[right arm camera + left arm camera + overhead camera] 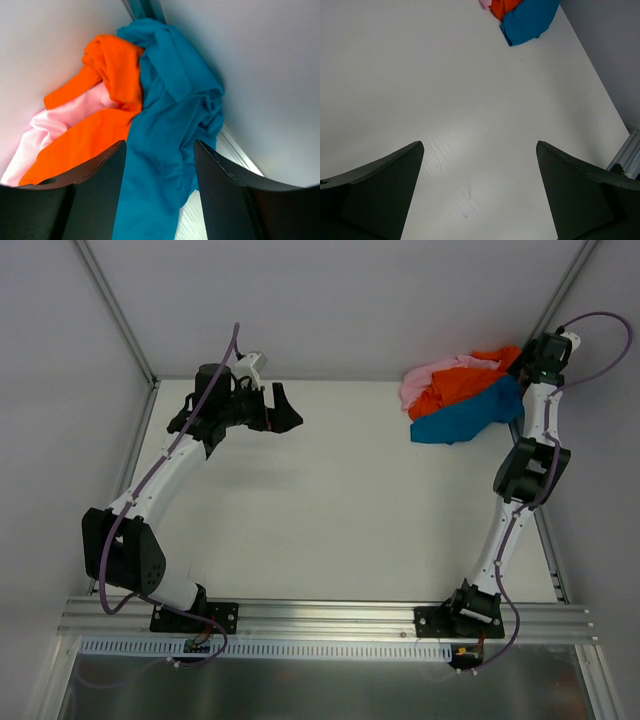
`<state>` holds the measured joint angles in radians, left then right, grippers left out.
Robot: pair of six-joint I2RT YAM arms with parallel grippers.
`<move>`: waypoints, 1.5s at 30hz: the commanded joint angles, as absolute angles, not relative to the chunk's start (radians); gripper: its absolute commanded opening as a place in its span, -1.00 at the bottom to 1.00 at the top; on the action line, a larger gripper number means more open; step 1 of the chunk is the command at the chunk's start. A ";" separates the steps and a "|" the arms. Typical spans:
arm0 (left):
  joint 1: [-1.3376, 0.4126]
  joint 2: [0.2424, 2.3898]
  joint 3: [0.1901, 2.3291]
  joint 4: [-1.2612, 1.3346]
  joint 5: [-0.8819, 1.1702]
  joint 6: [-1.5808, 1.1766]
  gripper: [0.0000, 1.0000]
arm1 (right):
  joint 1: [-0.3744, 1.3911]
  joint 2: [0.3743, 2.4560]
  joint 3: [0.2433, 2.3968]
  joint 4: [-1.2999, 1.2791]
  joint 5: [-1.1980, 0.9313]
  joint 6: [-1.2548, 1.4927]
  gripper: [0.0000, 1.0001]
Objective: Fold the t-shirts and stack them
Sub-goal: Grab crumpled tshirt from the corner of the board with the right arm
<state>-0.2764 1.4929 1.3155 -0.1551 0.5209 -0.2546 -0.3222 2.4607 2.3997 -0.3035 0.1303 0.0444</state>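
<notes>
1. The t-shirts [455, 400] are lying bunched in the two o'clock corner of the table [330, 510]. The teal shirt [165, 125] is tangling with the orange shirt [115, 65] and the pink shirt [75, 112], so one grab is risking lifting two.
2. The right gripper [159, 150] is hanging released over teal cloth, and a pinch is likely catching only a fold.
3. The left gripper [480, 145] is gaping empty at ten o'clock, well apart from the pile.
</notes>
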 commanded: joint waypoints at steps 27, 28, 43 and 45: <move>-0.288 1.485 1.270 -0.209 0.479 -0.296 0.97 | -0.433 2.620 2.519 -0.103 0.169 0.080 -0.46; -0.290 1.489 1.279 -0.212 0.477 -0.296 0.97 | -0.436 2.629 2.522 -0.101 0.169 0.081 -0.48; -0.331 1.523 1.298 -0.219 0.451 -0.311 0.97 | -0.451 2.668 2.523 -0.095 0.152 0.115 0.00; -0.334 1.526 1.298 -0.218 0.448 -0.313 0.97 | -0.451 2.669 2.519 -0.094 0.152 0.118 0.00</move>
